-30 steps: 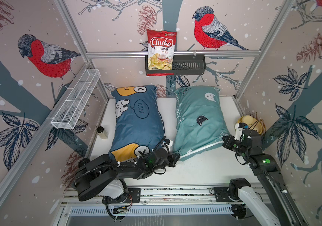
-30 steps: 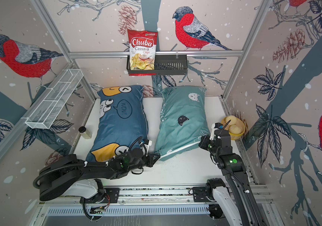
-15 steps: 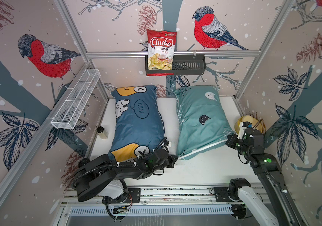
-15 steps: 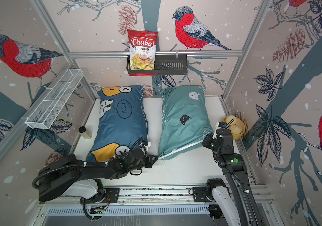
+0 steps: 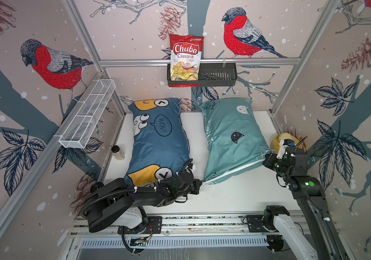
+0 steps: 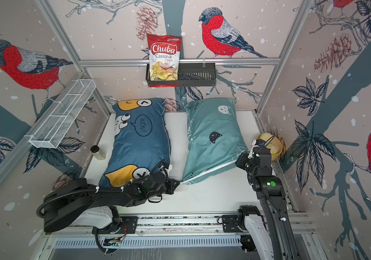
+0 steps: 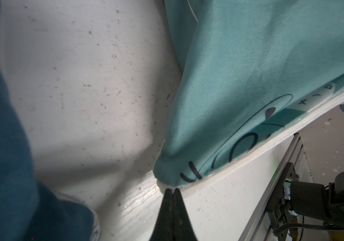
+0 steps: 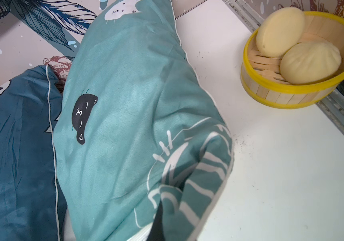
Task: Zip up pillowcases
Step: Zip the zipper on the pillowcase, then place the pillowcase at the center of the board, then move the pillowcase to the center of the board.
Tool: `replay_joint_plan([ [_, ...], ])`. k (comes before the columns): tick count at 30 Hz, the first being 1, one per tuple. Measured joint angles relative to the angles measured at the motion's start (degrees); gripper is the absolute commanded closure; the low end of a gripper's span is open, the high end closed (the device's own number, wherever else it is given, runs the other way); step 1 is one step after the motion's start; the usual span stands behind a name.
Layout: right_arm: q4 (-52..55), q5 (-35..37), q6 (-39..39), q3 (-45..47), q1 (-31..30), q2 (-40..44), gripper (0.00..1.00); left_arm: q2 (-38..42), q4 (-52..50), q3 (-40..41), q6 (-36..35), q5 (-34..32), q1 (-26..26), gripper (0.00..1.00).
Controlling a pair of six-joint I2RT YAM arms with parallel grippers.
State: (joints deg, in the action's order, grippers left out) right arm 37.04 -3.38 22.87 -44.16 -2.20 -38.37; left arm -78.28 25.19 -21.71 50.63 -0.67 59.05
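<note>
The teal pillowcase lies on the desk just beside the dark blue pillowcase. The left jaws pinch shut on its zipper-edge corner nearest the blue one; the right jaws clamp the corner farthest from it.

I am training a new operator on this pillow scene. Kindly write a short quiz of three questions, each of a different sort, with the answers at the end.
1. True or false: the left gripper is shut, with its tips at a near corner of the teal pillowcase.
2. Choose one: the small jar stands
A) beside the dark blue pillowcase, on the left arm's side
B) on top of it
C) between the two pillowcases
3. Fill in: the yellow-rimmed steamer holds ___ buns.

Key: 1 true; 2 A; 3 two.
</note>
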Motion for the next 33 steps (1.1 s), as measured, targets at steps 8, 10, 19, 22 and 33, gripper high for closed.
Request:
replay_joint_plan([
  [8, -0.2, -1.9, -0.6, -3.1, 2.3, 0.0, 0.42, 3.3, -4.7, -2.2, -1.1, -2.3, 0.0, 0.88],
  [10, -0.2, -2.6, -0.7, -3.8, 2.4, -0.7, 0.12, 4.1, -7.2, -3.1, -1.6, -2.9, 0.0, 0.59],
  [19, -9.0, -6.4, -1.7, -7.9, 2.5, -5.6, 0.0, 14.1, -21.2, -12.5, -10.2, -13.7, -1.9, 0.0],
  [22, -13.5, -7.6, -1.7, -7.6, 2.5, -11.0, 0.0, 17.8, -24.3, -14.5, -14.2, -17.0, -8.8, 0.0],
  [33, -29.0, -13.9, -2.0, -12.4, 8.0, -36.9, 0.01, 11.1, -21.3, -22.5, -28.6, -14.3, -49.6, 0.0],
])
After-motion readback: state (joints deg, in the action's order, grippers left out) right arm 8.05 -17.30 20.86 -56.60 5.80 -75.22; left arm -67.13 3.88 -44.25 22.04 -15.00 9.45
